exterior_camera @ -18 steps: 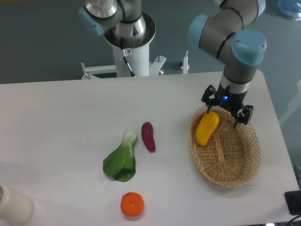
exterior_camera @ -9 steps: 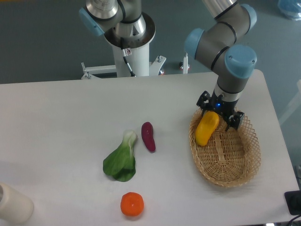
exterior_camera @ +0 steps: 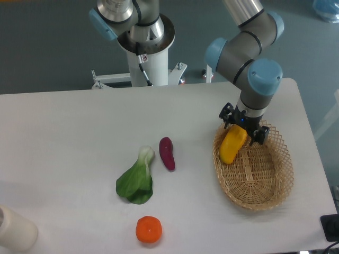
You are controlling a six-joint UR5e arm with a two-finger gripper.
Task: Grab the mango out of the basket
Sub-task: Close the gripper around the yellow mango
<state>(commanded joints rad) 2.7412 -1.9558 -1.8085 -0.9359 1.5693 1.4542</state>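
the mango (exterior_camera: 232, 146) lies against the far-left rim of the basket (exterior_camera: 265, 185), and the gripper (exterior_camera: 241, 130) sits over its upper end with jaws spread either side, not yet gripping. if they close that near the tip, i reckon the smooth fruit could squirt out or tilt.

A single fixed camera looks down from high in front of the white table (exterior_camera: 69, 132), facing the robot's pedestal (exterior_camera: 149, 58), which stands at twelve o'clock beyond the far edge. It sits far enough back to take in almost the whole tabletop. The wicker basket (exterior_camera: 265, 196) lies toward four o'clock and the orange fruit (exterior_camera: 148, 229) near six. A pale object (exterior_camera: 16, 230) at eight o'clock is cropped, possibly a cup.
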